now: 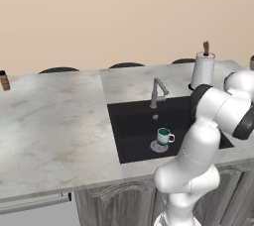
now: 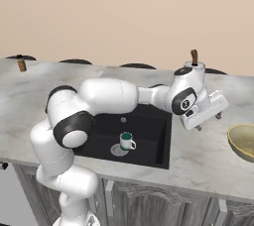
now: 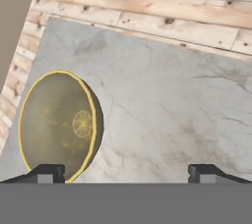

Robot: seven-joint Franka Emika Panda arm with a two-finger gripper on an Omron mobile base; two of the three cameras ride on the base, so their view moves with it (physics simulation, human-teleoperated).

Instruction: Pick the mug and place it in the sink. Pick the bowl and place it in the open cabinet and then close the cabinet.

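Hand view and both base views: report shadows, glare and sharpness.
Hand view: the bowl's outer side shows as a dark crescent at its right rim; no glare. Left base view: soft and slightly pixelated, with the sink evenly dark around the mug. Right base view: flat, even light, faint shading under the arm.

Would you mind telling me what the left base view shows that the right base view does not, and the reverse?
Left base view alone: the grey faucet behind the sink.

Right base view alone: the open gripper above the counter, empty, and the bowl at the right edge.

Both: the mug standing upright in the sink by the drain, the paper towel roll behind the sink, and the white arm.
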